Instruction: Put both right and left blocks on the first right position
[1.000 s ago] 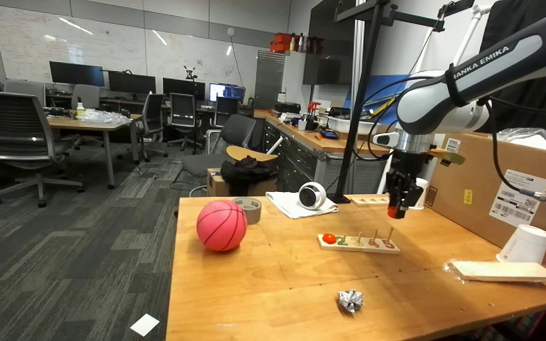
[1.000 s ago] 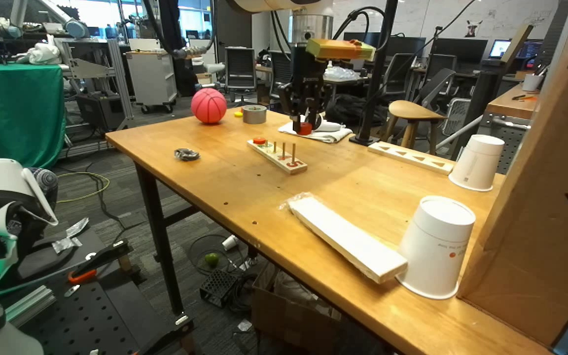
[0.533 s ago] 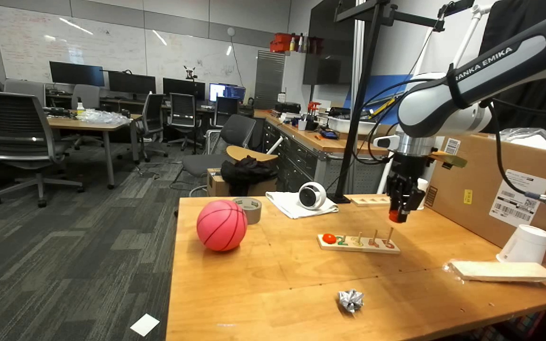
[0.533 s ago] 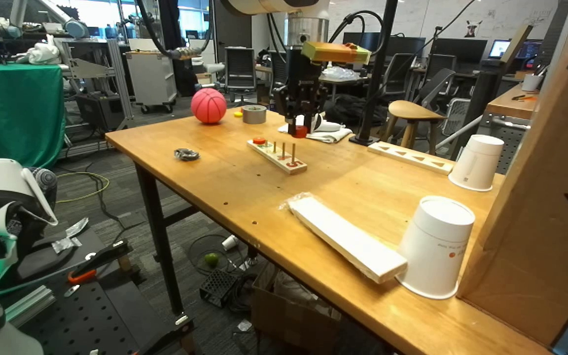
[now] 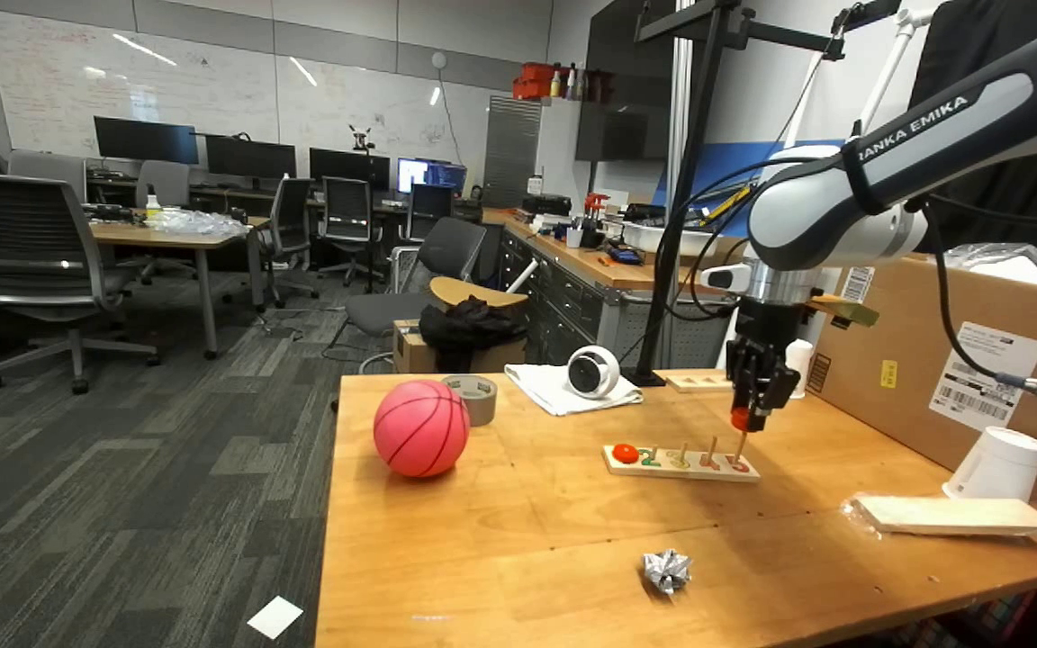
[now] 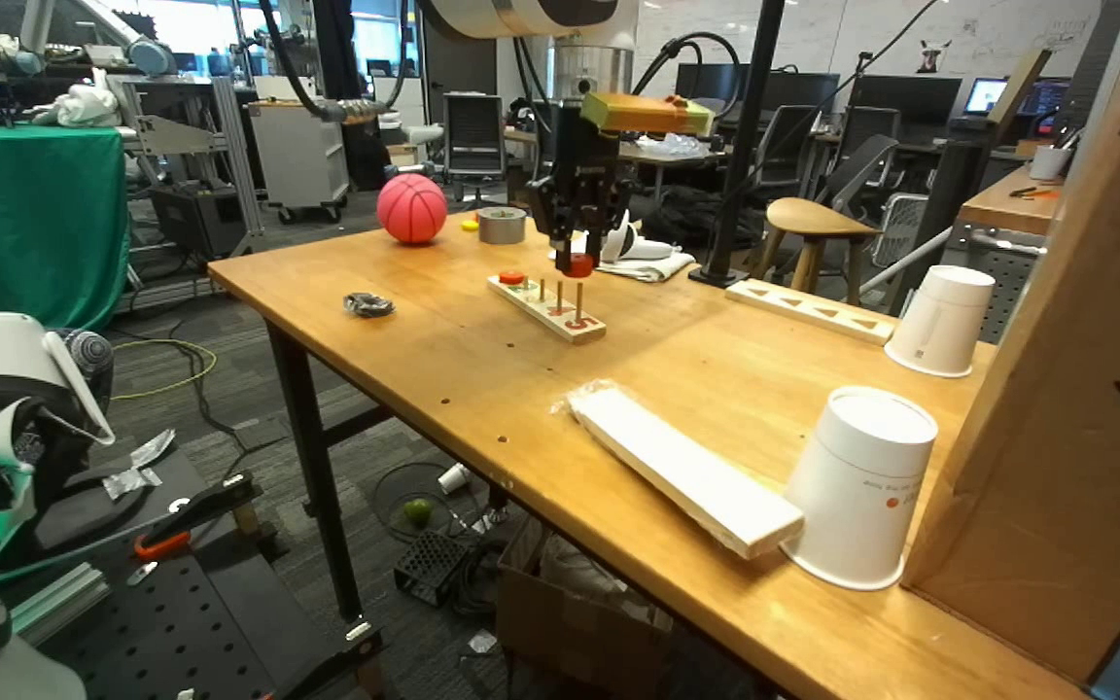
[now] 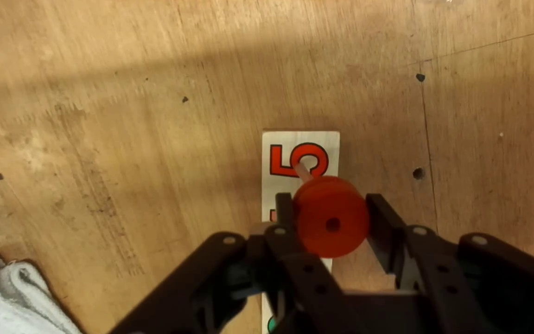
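- The gripper is holding a red block near an end peg.
- A second red block is sitting on the opposite end of the pegboard.

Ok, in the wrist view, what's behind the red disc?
The pegboard, its red 5 and part of a peg show past the red disc; the peg's other end and the pegboard directly behind are covered.

Held block red; other block likewise; tool black; peg board pale, numeral 5 red, black-edged; ball pink, black-lined; foil lump silver; surface honey-brown, grained.
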`<state>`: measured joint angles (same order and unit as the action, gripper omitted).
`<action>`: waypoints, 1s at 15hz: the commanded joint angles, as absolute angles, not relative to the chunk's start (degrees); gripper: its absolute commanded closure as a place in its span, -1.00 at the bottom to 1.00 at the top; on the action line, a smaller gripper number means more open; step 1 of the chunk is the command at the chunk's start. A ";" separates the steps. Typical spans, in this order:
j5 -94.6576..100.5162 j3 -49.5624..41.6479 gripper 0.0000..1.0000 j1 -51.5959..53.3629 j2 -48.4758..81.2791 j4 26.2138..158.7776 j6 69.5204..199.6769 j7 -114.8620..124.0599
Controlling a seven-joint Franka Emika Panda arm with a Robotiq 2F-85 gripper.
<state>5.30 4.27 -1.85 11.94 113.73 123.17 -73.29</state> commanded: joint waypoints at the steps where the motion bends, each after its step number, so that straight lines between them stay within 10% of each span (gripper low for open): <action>1: 4.63 4.17 0.51 -1.66 11.53 114.40 124.16 -74.36; 15: 5.96 4.44 0.51 -1.29 12.41 115.86 127.95 -76.17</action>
